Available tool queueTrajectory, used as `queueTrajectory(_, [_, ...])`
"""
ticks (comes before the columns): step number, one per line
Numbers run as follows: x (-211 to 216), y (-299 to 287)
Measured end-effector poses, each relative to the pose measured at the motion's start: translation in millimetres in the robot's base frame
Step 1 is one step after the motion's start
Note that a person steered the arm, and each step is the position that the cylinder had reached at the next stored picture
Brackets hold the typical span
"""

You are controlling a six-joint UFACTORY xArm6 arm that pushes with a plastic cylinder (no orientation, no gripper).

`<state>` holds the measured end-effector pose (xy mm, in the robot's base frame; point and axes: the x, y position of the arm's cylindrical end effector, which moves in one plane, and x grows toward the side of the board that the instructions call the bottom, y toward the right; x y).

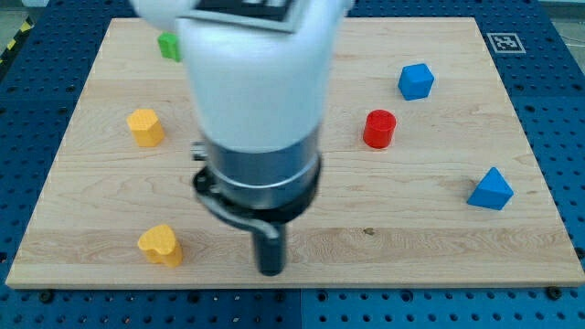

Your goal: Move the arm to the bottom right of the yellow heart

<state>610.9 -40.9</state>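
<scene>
Pale wooden board as surface [439, 233], grain running left to right, resting on a blue perforated base plate [558, 82] that shows along all four edges. Black-and-white square marker tag [504, 41] at the board's top right corner; pattern only, no readable writing or brand anywhere. Small strip of yellow-and-black hazard tape at the view's top left, beyond the plate. White arm housing [260, 78] filling the upper centre of the view, blurred, with a grey band and a black collar below it. Dark rod descending from the collar to my tip [271, 271], near the board's bottom edge, slightly left of centre. No claw on this arm, only the straight rod, so nothing grasped and no open or closed state to record. Blue triangular block [491, 189] near the right edge. Blue cube-like block [416, 80] toward the upper right. Red cylinder [379, 129] right of the arm, well apart from both blue blocks. Yellow heart [161, 244] at lower left, lobes pointing to the view's upper left. Second yellow block [145, 126] higher up on the left, exact shape unclear. Green block [169, 46] at upper left, partly behind the housing, shape not resolved. Tip to the right of the yellow heart and slightly lower, clearly apart, not touching.
</scene>
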Motion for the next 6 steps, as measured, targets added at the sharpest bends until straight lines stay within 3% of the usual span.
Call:
queueTrajectory(3, [7.7,-72.0])
queueTrajectory(6, [7.7,-77.9])
